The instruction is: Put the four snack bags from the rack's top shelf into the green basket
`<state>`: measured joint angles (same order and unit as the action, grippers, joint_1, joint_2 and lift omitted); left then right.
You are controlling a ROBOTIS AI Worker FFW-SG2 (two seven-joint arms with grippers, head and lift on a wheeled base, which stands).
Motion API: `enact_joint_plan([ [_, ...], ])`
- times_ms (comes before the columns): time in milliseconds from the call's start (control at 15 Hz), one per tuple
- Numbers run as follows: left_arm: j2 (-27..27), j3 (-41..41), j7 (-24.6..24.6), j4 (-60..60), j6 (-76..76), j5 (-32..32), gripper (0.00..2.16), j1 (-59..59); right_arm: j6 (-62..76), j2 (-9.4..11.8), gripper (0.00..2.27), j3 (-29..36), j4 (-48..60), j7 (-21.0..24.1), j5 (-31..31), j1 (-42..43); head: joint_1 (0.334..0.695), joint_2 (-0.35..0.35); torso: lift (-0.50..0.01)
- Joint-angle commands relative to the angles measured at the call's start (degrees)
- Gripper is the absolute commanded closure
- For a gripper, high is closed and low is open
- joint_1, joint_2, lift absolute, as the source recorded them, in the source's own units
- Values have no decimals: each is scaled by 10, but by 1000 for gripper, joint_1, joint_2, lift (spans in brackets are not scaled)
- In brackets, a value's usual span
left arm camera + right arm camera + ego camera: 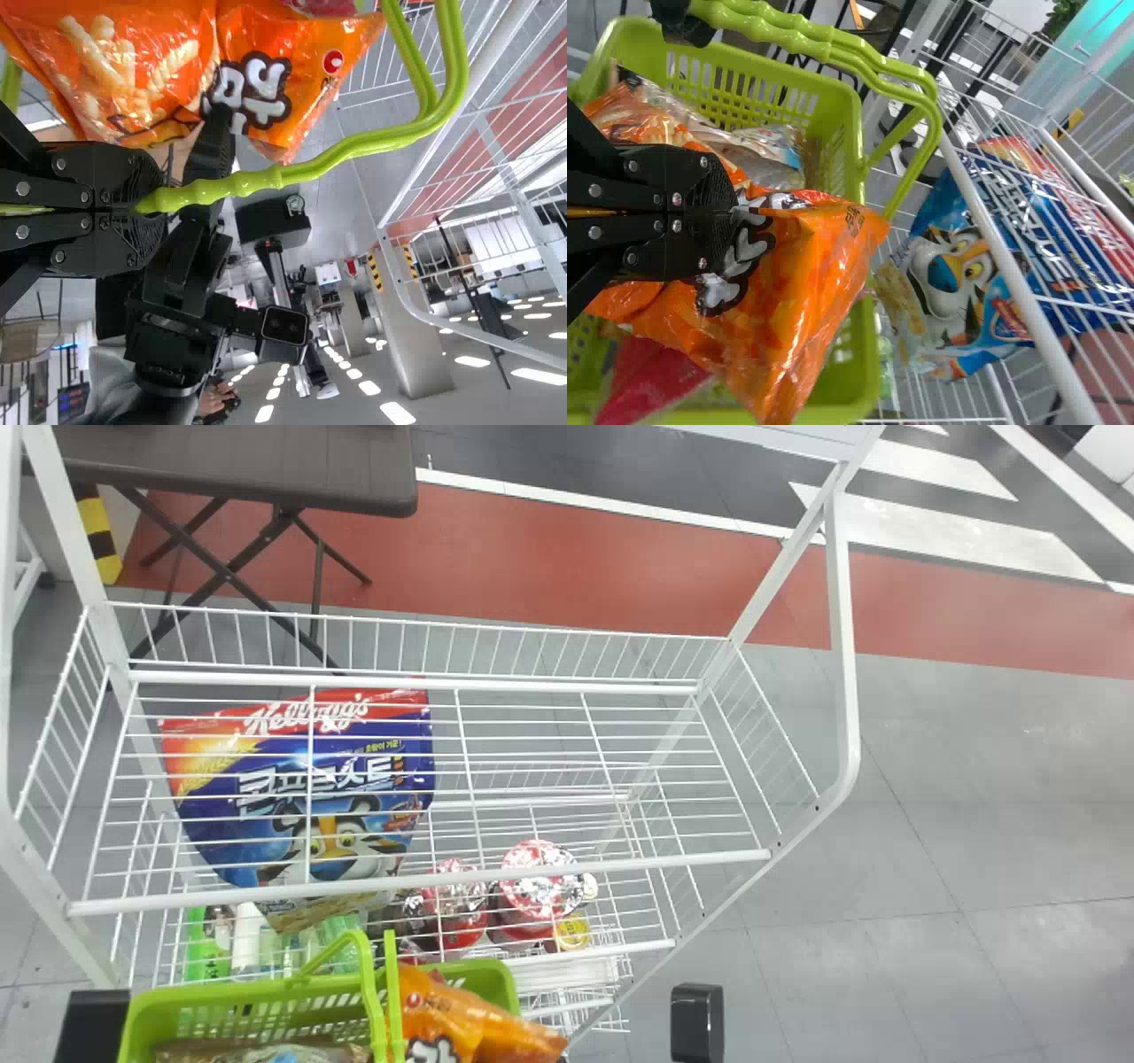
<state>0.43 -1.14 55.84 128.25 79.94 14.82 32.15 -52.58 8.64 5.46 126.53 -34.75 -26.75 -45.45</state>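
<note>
So the left tool [142, 209]'s pinching the green basket [266, 992]'s handle [266, 180], right tool [733, 211]'s pinching an orange snack bag [802, 292] over the basket. Cereal bag [301, 850]'s by the rack [416, 882]'s left end.

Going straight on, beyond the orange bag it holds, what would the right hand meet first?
Probably the green basket's rim, with the blue cereal bag beyond; but depth is unclear, so it might pass above.

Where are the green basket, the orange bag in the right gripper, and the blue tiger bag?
Green basket [221, 994]: head view, on its far rim.
Orange bag [806, 283]: right wrist view, on its side beyond the fingertips.
Blue bag [946, 288]: right wrist view, on the tiger's face.
</note>
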Motion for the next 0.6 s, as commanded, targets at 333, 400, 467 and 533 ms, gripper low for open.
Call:
enact_joint_plan([
  [333, 0, -1, 2, 2, 0, -1, 2145, 4, 64, 4, -1, 25, -22, 23, 6, 12, 695, -350, 0],
  [400, 0, -1, 3, 3, 0, -1, 2145, 5, 60, 4, -1, 36, -15, 23, 6, 12, 695, -350, 0],
  [467, 0, -1, 1, 3, 0, -1, 2145, 5, 55, 4, 22, 40, -7, 23, 7, 12, 695, -350, 0],
  [533, 0, -3, -1, 2, 0, -1, 2145, 4, 55, 4, 49, 39, 2, 21, 12, 9, 695, -350, 0],
])
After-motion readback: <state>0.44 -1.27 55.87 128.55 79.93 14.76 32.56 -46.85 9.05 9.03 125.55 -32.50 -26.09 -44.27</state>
